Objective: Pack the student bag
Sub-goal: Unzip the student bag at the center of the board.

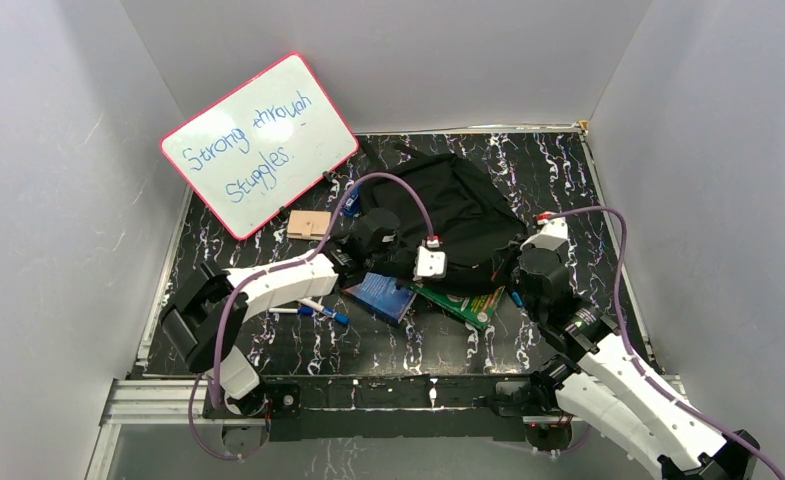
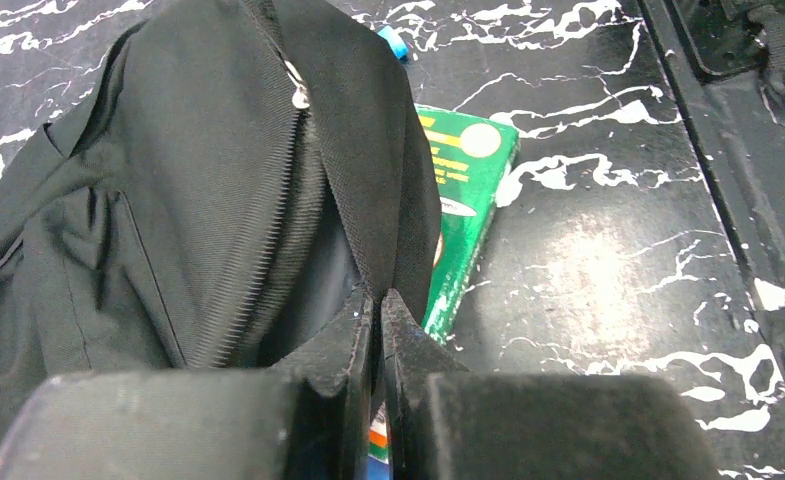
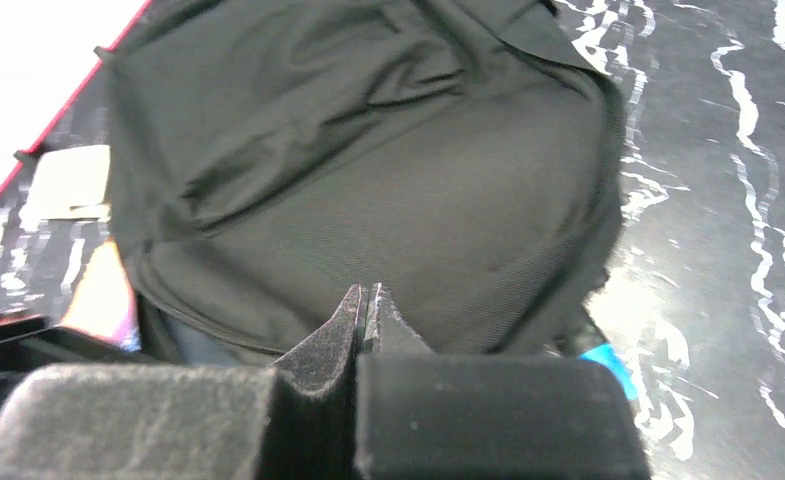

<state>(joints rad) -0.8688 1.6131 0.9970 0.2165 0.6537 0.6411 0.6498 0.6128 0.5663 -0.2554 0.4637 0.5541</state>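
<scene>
The student bag (image 1: 458, 210) is a large black fabric backpack lying at mid-table. My left gripper (image 1: 446, 272) is at its near edge, shut on a raised fold of the bag's flap (image 2: 368, 150) beside the zip teeth, in the left wrist view (image 2: 379, 297). My right gripper (image 1: 515, 264) is at the bag's near right edge, and in the right wrist view (image 3: 365, 290) it is shut with the bag's black fabric (image 3: 388, 190) pinched at its tips. A green box (image 1: 465, 302) lies partly under the lifted edge and shows in the left wrist view (image 2: 468, 190).
A blue book (image 1: 381, 296) lies by the bag's near left edge, and blue-capped markers (image 1: 318, 310) lie under my left arm. A small wooden block (image 1: 308, 222) and a red-framed whiteboard (image 1: 258, 145) are at the back left. Grey walls close in three sides.
</scene>
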